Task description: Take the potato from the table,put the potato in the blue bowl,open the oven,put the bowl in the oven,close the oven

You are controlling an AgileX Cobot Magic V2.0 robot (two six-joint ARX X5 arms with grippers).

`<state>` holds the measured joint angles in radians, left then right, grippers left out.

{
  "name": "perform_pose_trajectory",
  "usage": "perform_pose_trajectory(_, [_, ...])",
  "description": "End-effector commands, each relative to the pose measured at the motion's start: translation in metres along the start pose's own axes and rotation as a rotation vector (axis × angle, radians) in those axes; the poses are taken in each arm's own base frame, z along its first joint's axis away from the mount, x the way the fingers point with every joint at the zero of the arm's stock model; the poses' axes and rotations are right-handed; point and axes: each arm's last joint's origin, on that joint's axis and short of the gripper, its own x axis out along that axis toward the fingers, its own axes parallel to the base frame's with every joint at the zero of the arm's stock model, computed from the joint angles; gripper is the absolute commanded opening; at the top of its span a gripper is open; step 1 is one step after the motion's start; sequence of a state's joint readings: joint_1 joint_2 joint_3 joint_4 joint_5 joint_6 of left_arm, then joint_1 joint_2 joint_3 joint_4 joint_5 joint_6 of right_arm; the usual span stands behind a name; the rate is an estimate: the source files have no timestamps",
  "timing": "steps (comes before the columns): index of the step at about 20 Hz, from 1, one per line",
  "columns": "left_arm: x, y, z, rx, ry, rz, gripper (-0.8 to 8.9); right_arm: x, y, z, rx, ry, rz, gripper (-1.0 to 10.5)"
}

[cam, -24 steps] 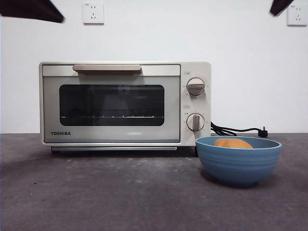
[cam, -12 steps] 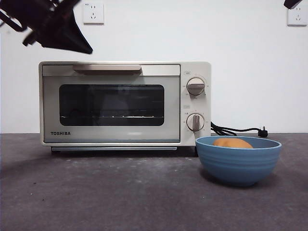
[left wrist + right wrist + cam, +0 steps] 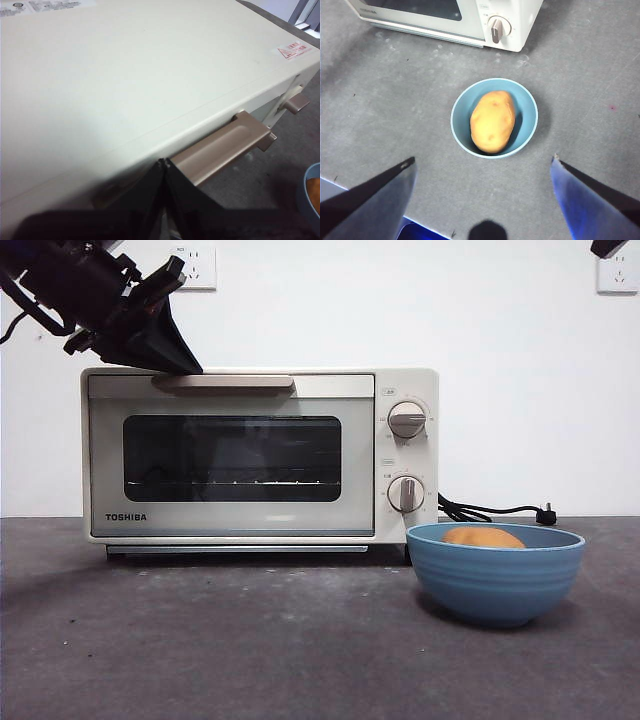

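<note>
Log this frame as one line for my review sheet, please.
stage: reaching to open oven | left gripper: shut, at door handle | right gripper: open, above blue bowl | potato: in bowl | door: closed

The oven (image 3: 258, 455) has a smooth cream-white casing with a soft satin sheen, most likely painted metal; its top (image 3: 125, 75) looks even and faintly glossy. The door window (image 3: 232, 458) is dark, reflective glass. The bar handle (image 3: 220, 147) is beige with a brushed, metallic-looking finish, and the two knobs (image 3: 406, 420) match it. The blue bowl (image 3: 496, 572) looks ceramic, semi-matt, with faint horizontal ridges on its outside. The potato (image 3: 492, 121) has smooth tan-orange skin with a few small dark spots. The table (image 3: 250, 640) is dark grey, matt and slightly rough, with lighter scuffs. The left hand (image 3: 164, 167) is matt black.
</note>
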<state>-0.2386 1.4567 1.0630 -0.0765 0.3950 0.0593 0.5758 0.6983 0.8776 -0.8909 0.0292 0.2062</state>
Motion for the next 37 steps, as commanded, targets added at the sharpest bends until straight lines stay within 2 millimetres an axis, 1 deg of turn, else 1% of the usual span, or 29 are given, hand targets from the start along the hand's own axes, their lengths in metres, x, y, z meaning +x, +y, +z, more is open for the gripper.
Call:
perform_pose_trajectory(1, [0.006, 0.001, -0.010, 0.001, 0.053, -0.004, -0.08, 0.001, 0.000, -0.001, 0.009, 0.005, -0.003, 4.4])
perform_pose_trajectory(5, [0.007, -0.003, -0.016, -0.023, 0.121, -0.020, -0.08, 0.001, 0.000, -0.002, 0.009, 0.006, -0.004, 4.4])
perform_pose_trajectory(15, [0.004, -0.019, -0.041, -0.078, 0.381, -0.077, -0.08, 0.002, 0.000, -0.001, 0.008, 0.009, -0.007, 4.4])
perform_pose_trajectory(22, [-0.002, -0.032, -0.056, -0.128, 0.569, -0.114, -0.08, 0.002, -0.001, -0.002, 0.008, 0.015, -0.021, 4.4])
perform_pose_trajectory(25, [-0.005, -0.037, -0.059, -0.131, 0.615, -0.128, -0.08, 0.002, -0.002, -0.002, 0.008, 0.009, -0.055, 4.4])
perform_pose_trajectory(28, [-0.008, -0.044, -0.057, -0.117, 0.614, -0.145, -0.08, 0.003, -0.002, -0.003, 0.023, 0.022, -0.067, 4.4])
perform_pose_trajectory(31, [-0.016, -0.051, -0.050, -0.092, 0.578, -0.154, -0.08, 0.014, -0.003, -0.001, 0.043, 0.069, -0.116, 4.4])
perform_pose_trajectory(34, [-0.033, -0.056, -0.039, -0.067, 0.509, -0.151, -0.08, 0.029, -0.004, 0.003, 0.049, 0.117, -0.136, 4.4])
perform_pose_trajectory(37, [-0.060, -0.063, -0.024, -0.032, 0.403, -0.140, -0.08, 0.045, -0.006, 0.009, 0.064, 0.145, -0.158, 4.4])
